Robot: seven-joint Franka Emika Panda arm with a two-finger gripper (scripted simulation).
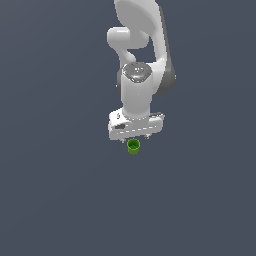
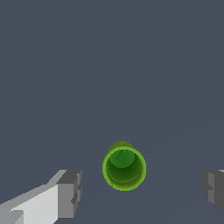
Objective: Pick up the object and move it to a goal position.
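We saw the claw (image 1: 134, 138) fingertips barely visible in the exterior view; the wrist view showed it spread wide, cup (image 2: 124, 168) upright between, untouched.

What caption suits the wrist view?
Open end effector poised around an upright green cup, fingers clear of it.

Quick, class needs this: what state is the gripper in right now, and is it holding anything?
Gripper: open, holding nothing; the green cup sits between its spread fingers, untouched.
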